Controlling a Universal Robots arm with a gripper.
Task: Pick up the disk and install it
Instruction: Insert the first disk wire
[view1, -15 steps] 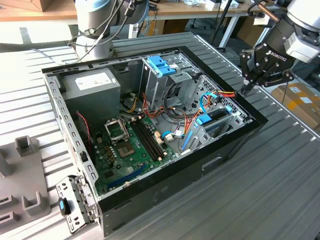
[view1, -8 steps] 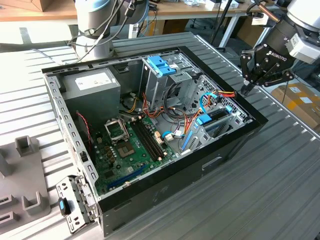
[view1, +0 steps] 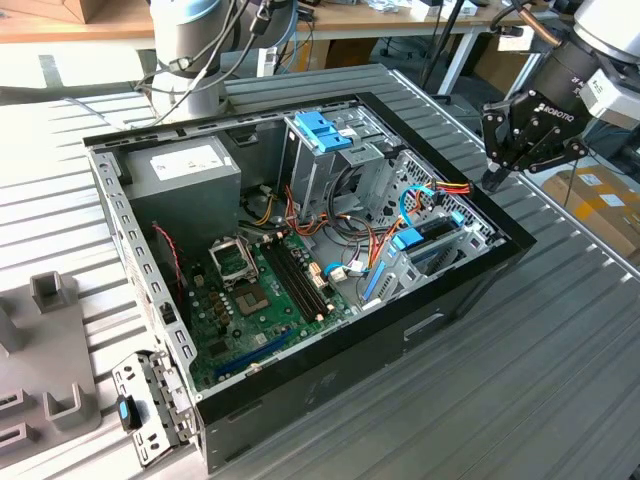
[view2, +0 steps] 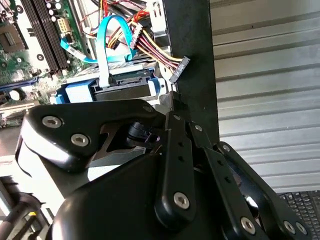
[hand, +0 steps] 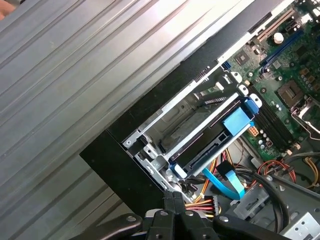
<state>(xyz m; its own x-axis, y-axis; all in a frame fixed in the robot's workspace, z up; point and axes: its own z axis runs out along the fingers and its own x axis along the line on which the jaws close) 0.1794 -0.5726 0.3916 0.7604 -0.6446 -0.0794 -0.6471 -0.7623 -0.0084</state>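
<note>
Grooved metal table (view1: 520, 400) carries an open black computer case (view1: 330, 372) across the middle of the exterior view. Toward the case's upper left sits a grey power supply (view1: 185, 180); the print on its white label is too small to read. At upper right, the gripper (view1: 494, 180) hangs over the case's right-hand rim, fingers pressed together and holding nothing. The disk (view1: 428, 248) lies in the drive cage just below it, blue rails showing, with a blue cable (view2: 107, 47) looped beside it.

Black screw-studded tool (view1: 497, 178), seemingly grey-white wrist
</note>
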